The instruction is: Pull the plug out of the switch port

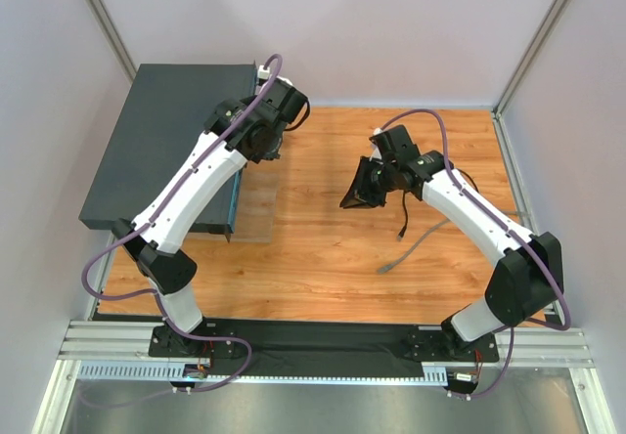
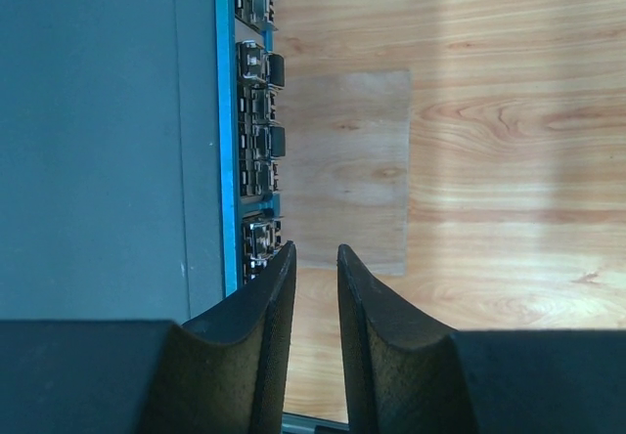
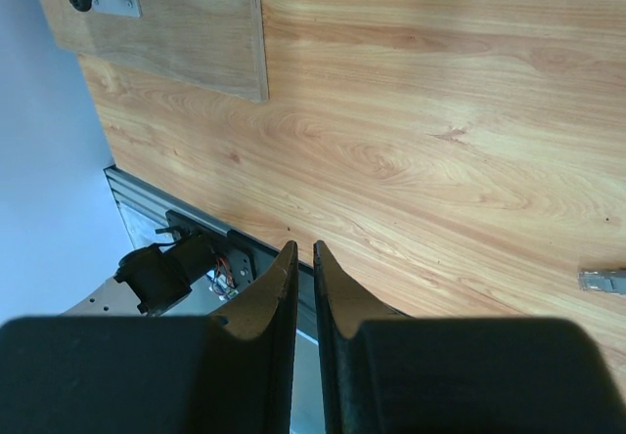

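Switch (image 1: 161, 146) lies flat at the far left of the tabletop (image 1: 323, 258), with its thin teal front face turned toward the middle. The left wrist view shows a row of ports (image 2: 256, 111) along that face, and no cable runs out of the ports seen there. Left arm reaches over the switch. Left gripper (image 2: 315, 258) hangs just off the front face, above bare wood beside the ports; its jaws are spread a little with nothing between them, and they touch nothing. A pale rectangular patch (image 2: 342, 170) lies on the wood just in front of the ports. Right gripper (image 3: 303, 253) hovers over the middle of the tabletop, well apart from the switch, its jaws almost together with a thin slit between them, empty. Cable (image 1: 416, 246) lies loose on the tabletop below the right gripper. Its plug (image 1: 384, 270) rests on the wood, well away from the switch, and also shows at the right edge of the right wrist view. Neither gripper touches the cable.
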### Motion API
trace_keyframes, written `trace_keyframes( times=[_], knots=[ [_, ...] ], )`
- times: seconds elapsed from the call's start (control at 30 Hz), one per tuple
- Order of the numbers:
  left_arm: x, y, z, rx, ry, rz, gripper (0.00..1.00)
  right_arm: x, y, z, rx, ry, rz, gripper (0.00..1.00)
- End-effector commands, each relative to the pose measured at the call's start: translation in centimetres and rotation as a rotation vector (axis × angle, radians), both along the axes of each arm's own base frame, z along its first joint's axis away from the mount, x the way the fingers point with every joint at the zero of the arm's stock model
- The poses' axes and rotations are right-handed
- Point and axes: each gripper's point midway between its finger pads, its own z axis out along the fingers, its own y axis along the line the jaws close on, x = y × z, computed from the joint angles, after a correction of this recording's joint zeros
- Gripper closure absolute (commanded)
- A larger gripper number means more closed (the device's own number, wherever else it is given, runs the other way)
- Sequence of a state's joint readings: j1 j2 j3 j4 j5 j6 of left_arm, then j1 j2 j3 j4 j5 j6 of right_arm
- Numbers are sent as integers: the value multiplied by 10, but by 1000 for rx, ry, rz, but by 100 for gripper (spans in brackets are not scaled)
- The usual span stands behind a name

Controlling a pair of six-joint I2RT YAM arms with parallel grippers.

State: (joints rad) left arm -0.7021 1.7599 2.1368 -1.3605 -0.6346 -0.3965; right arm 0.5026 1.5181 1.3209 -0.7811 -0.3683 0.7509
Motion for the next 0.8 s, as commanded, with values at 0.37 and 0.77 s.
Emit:
trace_keyframes(
  times=[0.37,0.77],
  knots=[
    [-66,53,4,194,191,-44,71,1,3,8,49,-32,6,88],
    [-64,57,-11,261,227,-22,68,0,2,9,49,-39,-2,88]
  ],
)
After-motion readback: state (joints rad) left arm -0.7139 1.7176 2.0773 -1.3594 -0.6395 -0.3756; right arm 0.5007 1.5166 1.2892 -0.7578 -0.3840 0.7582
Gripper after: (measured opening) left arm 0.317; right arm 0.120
